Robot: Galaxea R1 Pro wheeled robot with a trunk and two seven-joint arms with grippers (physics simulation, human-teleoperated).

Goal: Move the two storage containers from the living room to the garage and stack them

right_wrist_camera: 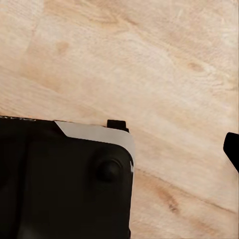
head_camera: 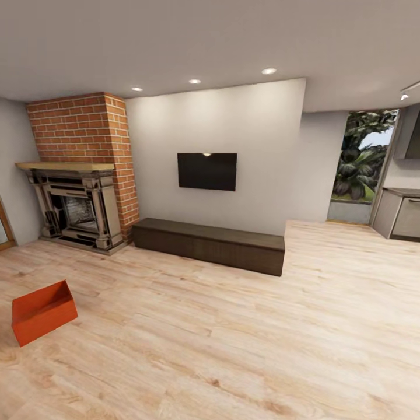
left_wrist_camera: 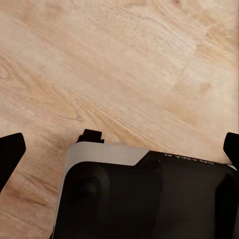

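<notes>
Barely started: one bin (head_camera: 44, 311) sat on the wood floor (head_camera: 233, 338) near the fireplace (head_camera: 79, 204), untouched. Nothing carried to the garage yet. Left jaws spread wide and empty; right jaws impossible to tell.

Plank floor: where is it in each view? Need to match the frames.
Head view: plank floor covers the lower half, from the fireplace and TV bench to the bottom edge; one storage container sits on it at lower left.
Left wrist view: floor above the black robot body.
Right wrist view: floor above and beside the same body.
Shared landmark: the light wood grain.
</notes>
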